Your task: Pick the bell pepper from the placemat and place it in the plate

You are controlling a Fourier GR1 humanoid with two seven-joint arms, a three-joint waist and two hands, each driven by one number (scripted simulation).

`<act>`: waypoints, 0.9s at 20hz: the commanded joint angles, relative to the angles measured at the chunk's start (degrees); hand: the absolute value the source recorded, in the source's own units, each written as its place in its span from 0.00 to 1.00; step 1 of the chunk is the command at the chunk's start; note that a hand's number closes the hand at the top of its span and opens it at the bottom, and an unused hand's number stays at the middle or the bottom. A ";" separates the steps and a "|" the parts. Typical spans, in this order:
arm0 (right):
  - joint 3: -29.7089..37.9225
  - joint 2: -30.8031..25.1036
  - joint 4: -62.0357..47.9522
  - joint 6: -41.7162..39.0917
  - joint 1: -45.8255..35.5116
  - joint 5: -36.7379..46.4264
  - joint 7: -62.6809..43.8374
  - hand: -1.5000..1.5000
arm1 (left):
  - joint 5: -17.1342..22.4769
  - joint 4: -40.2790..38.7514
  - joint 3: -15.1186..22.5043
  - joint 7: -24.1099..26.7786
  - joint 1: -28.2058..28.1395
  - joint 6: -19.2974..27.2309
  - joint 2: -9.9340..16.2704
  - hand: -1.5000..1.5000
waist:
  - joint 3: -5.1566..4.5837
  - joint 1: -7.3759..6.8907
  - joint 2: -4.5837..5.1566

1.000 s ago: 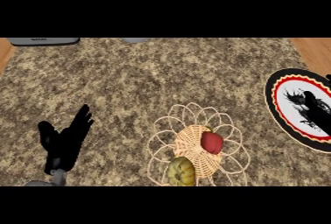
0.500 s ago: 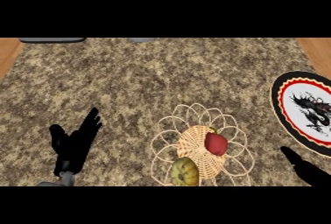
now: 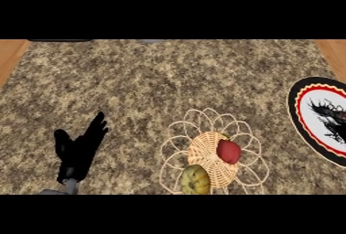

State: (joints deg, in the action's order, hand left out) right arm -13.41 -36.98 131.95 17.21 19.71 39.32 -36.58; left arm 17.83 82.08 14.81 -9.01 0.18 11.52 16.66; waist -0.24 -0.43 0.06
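A wicker placemat (image 3: 202,137) with looped edges lies at the lower middle of the counter. On it sit a lobed yellow-green bell pepper (image 3: 194,179) at the near edge and a smooth red fruit (image 3: 228,151) at the centre. The plate (image 3: 302,119), black-rimmed with a red ring and a black dragon on white, is cut off by the right edge. My left hand (image 3: 78,153) rests open at the lower left, fingers up, well left of the placemat and touching nothing. My right hand does not show.
The speckled stone counter (image 3: 148,82) fills the view, with wooden strips at the far left (image 3: 10,55) and far right (image 3: 334,50). A dark object (image 3: 61,40) pokes in at the top edge.
My right hand showed at the lower right half a second ago and has dropped out of view. My left hand shifted slightly right early on, then stayed. Objects have not moved.
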 commanded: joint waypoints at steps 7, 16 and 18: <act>-19.41 11.22 -2.73 -17.63 -17.48 18.03 -27.01 0.00 | -2.22 3.01 1.38 -1.84 -1.86 1.89 -2.41 0.50 | 0.17 -0.38 -0.11; -20.85 26.07 -19.66 -23.36 -27.30 20.55 -30.62 0.00 | -2.61 -1.45 -0.82 -1.10 0.91 -0.16 -3.67 0.50 | 0.20 0.05 -0.01; -19.99 26.55 -20.00 -20.37 -24.05 20.42 -27.08 0.00 | -1.98 -5.39 -3.29 1.01 1.34 -2.69 -2.86 0.50 | 0.22 0.41 -0.01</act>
State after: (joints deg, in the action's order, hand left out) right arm -32.25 -15.15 115.61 -2.77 -3.88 58.55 -60.61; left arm 15.35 81.35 13.76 -9.58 0.36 10.96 13.95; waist 0.09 -0.39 -0.09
